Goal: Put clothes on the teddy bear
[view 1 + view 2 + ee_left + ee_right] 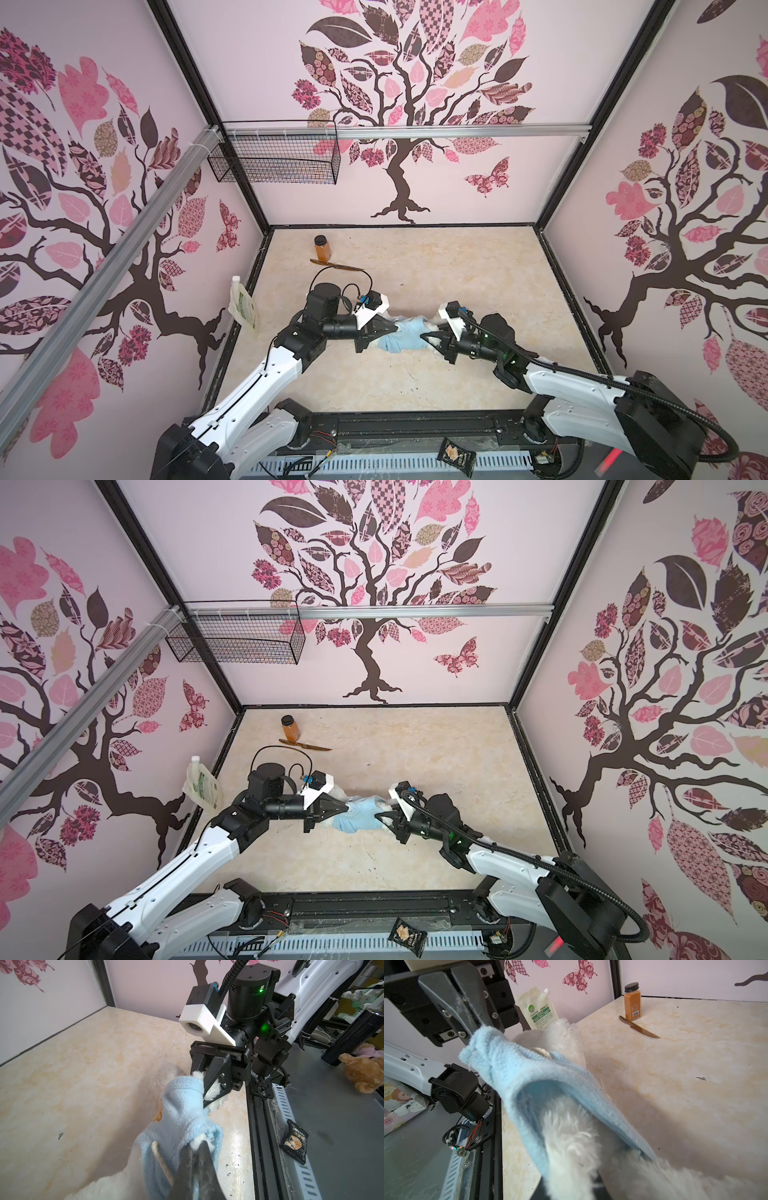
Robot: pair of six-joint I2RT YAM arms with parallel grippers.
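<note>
teddy bear (571, 1136) in right gripper (424, 336), seemingly; left gripper (395, 328) pinches shirt (182, 1109)

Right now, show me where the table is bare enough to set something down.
Free: the far right, between knife and right wall; the near strip between bear and front rail. Crowded: the middle, around bear and shirt; the far-left corner, with jar and knife.

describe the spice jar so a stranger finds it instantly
Below the black wire basket on the back wall, near the far left corner of the table, stands the spice jar. It is upright, orange with a black lid; the brown knife beside it lies flat.
</note>
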